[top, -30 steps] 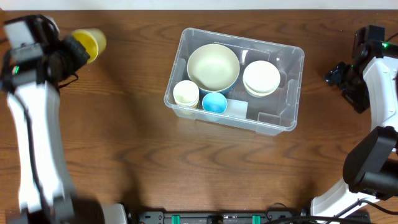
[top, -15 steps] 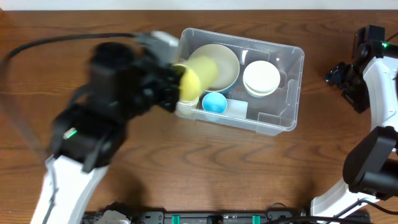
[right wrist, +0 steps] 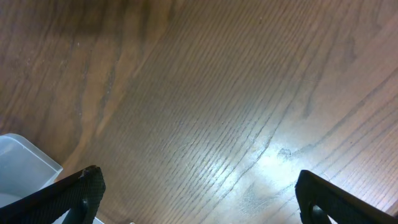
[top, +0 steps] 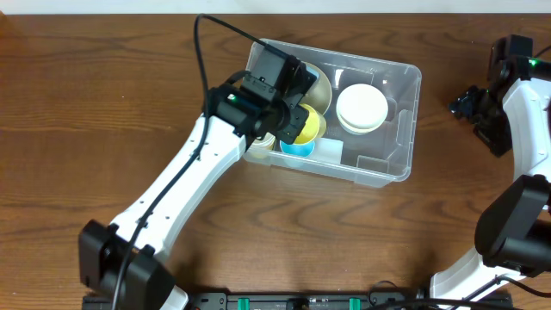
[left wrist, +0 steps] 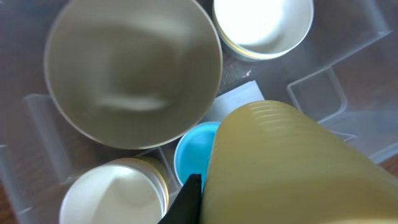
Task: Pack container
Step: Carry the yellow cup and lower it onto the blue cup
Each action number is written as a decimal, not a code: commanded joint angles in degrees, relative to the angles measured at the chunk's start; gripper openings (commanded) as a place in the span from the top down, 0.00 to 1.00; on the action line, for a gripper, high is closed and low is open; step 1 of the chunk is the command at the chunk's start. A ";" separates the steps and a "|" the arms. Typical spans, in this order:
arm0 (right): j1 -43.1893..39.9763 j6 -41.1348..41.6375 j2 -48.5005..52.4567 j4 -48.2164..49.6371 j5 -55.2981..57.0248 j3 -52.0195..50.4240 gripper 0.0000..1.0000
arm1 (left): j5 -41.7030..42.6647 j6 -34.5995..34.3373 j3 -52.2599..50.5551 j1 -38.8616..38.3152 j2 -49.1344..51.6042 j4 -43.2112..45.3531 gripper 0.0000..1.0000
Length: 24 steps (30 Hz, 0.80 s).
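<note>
Two arms work at a wood counter (top: 129, 103), w/ the container (top: 405, 129) sitting mid-counter, slightly skewed. Nearest row inside it: a cream cup (left wrist: 112, 193) in the front-left corner, mostly hidden from above by the arm; a blue cup (top: 297, 148) just beside it; then a white label (top: 329, 151) on the container floor. Left arm reaches in diagonally from the near-left, & the left gripper (top: 286, 123) is closed around a yellow cup (top: 308, 126), held nearly upright, tilted, over the blue cup, mouth up toward the gripper; can't tell if it touches anything below. On the left wrist cam the yellow cup fills the lower right, w/ one dark finger (left wrist: 186, 202) against its side. Farther back: a big pale bowl (left wrist: 134, 68) at back-left, partly under the gripper in the top view, & a white bowl (top: 362, 107) at back-right, near each other but apart. Right gripper (top: 461, 105) sits off by the counter's right edge, well apart from the container, fingers spread wide over wood; a clear container corner shows at its cam's lower left.
</note>
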 commanded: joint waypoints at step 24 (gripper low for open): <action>-0.39 0.90 -0.70 -0.04 0.59 -0.17 0.01 | -4.50 0.74 -0.11 2.78 5.27 -2.16 0.94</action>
